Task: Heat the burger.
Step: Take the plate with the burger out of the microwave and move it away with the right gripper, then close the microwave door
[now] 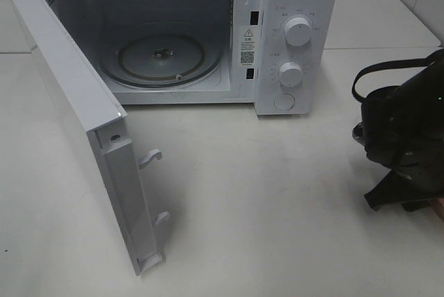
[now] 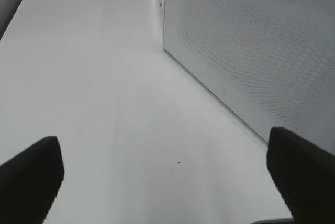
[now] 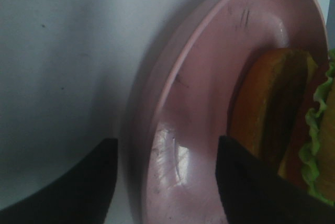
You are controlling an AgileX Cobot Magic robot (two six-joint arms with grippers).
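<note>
The burger (image 3: 277,114) shows only in the right wrist view: a golden-brown bun with green lettuce frill, lying on a round pink plate (image 3: 209,67) on the white table. My right gripper (image 3: 163,143) straddles the plate's rim, one finger outside it and one inside next to the burger, with a gap still showing between the jaws and the rim. My right arm (image 1: 406,137) sits at the far right edge of the high view, where the burger is out of frame and only a sliver of the plate shows. My left gripper (image 2: 165,150) is open and empty over bare table.
The white microwave (image 1: 291,5) stands at the back with its door (image 1: 76,116) swung wide open toward the front left. Its glass turntable (image 1: 161,57) is bare. The door's perforated panel (image 2: 251,51) stands close by the left gripper.
</note>
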